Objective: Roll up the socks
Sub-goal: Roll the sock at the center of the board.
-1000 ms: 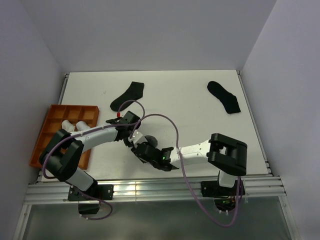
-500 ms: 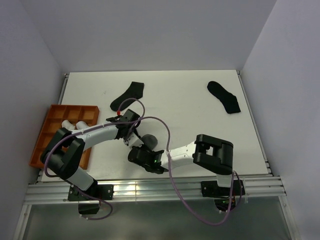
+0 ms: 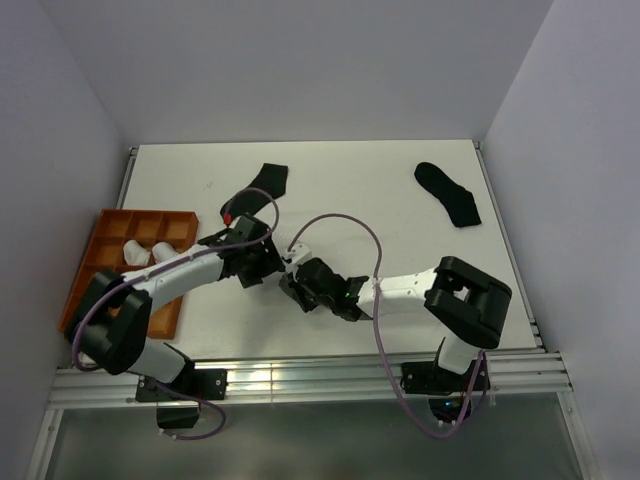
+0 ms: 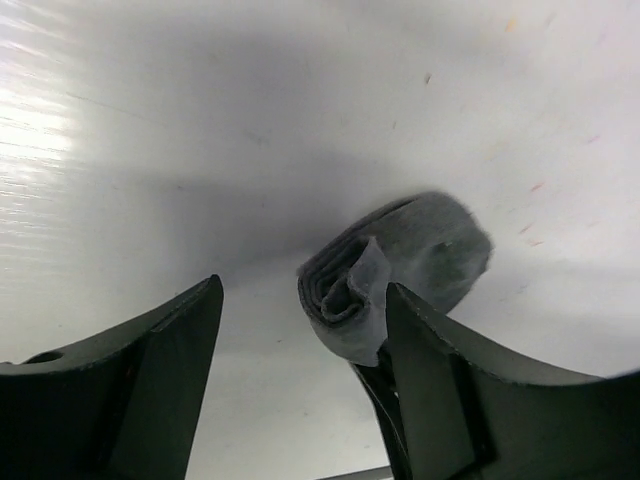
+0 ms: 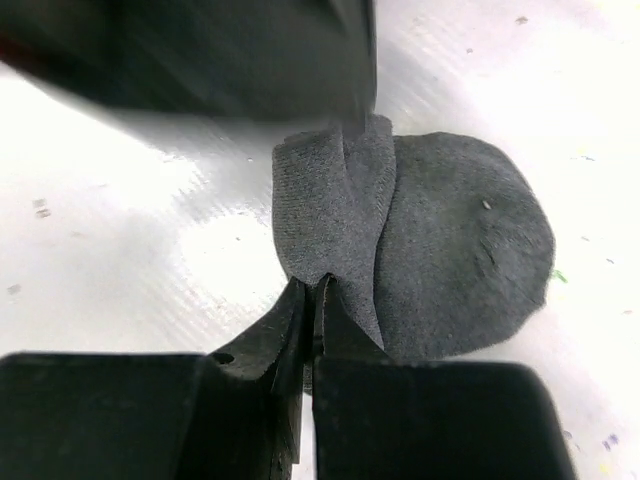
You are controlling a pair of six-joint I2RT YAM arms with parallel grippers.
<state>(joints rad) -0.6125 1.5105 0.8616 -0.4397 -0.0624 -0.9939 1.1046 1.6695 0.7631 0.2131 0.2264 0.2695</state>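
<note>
While I can't see the grey sock [image 5: 450, 240] from above (both gripper heads cover it), the wrist views show it as a rolled lump on the table [image 3: 400, 230], front, left of centre, right between the two grippers.

Left wrist view: the roll's long axis runs near-left to far-right in the picture. Its spiral end faces the camera and its rounded end points away.

Right gripper [image 5: 315, 285]: fingers together, clamped on the edge of the loose flap lying over the roll.

Left gripper [image 4: 300, 300]: fingers wide apart, straddling the roll's open end. The roll sits against the right-hand finger in that view, with a clear gap to the other.

Around:
- Orange tray [image 3: 140, 212] at the left table edge, with white bundles [image 3: 135, 250] in its far compartments. The left arm crosses above its near-right corner.
- Far-left dark sock [image 3: 258, 190] lies flat just beyond the left wrist.
- Far-right dark sock [image 3: 448, 192] lies flat and diagonal, well apart from everything.

Room: there's open table right of the grippers and across the middle toward the far edge. The near table edge is close behind the right gripper. Walls [image 3: 300, 80] close off the left, right and far sides.
</note>
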